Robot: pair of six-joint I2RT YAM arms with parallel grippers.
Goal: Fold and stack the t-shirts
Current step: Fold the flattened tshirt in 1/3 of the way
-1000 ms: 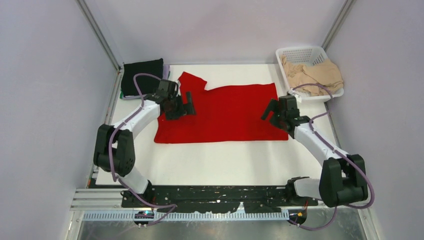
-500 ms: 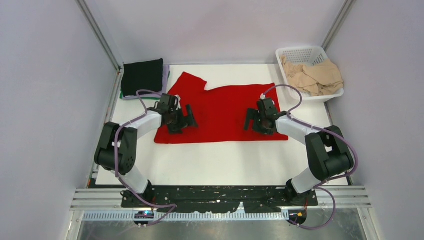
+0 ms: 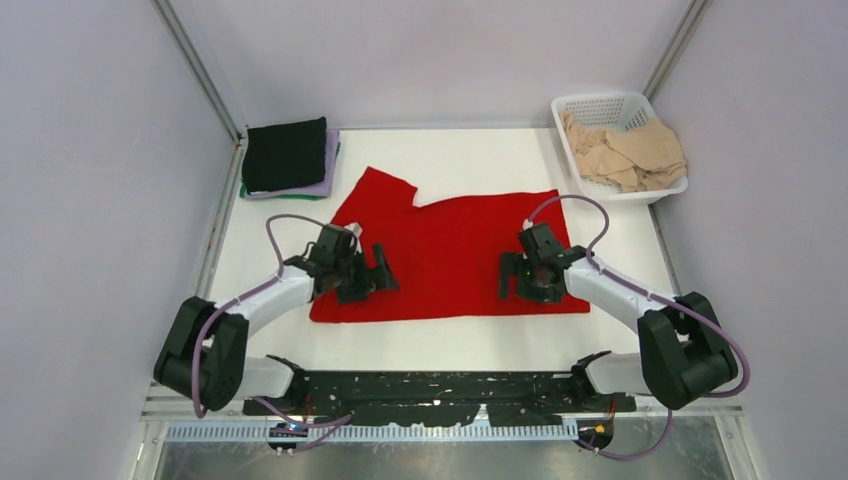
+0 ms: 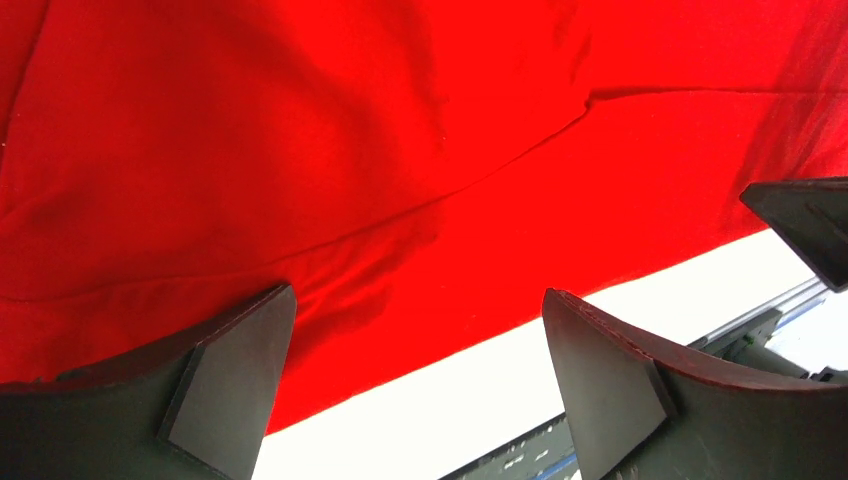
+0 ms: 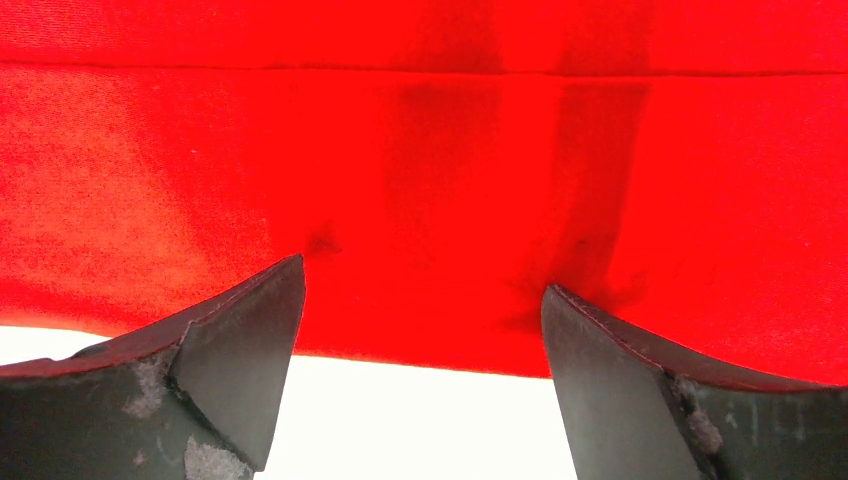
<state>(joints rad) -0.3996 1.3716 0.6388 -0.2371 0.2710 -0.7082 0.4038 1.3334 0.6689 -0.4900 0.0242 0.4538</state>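
Observation:
A bright red t-shirt (image 3: pixel 450 245) lies spread flat on the white table, one sleeve at its far left. My left gripper (image 3: pixel 372 275) is open, low over the shirt's near left part, close to the near hem (image 4: pixel 400 250). My right gripper (image 3: pixel 522 280) is open, low over the shirt's near right part, the near hem (image 5: pixel 420 200) showing between its fingers. Neither holds cloth. A stack of folded shirts, black (image 3: pixel 286 152) on top with lavender and green edges under it, sits at the far left. Beige shirts (image 3: pixel 628 152) lie crumpled in the basket.
A white lattice basket (image 3: pixel 604 105) stands at the far right corner. Bare white table (image 3: pixel 440 335) shows between the shirt's near hem and the arm bases. Grey walls close in on the left, right and back.
Both grippers have moved toward the near edge, over the red shirt's near hem. The shirt has shifted slightly nearer. The right arm swung in from the shirt's right edge a second ago.

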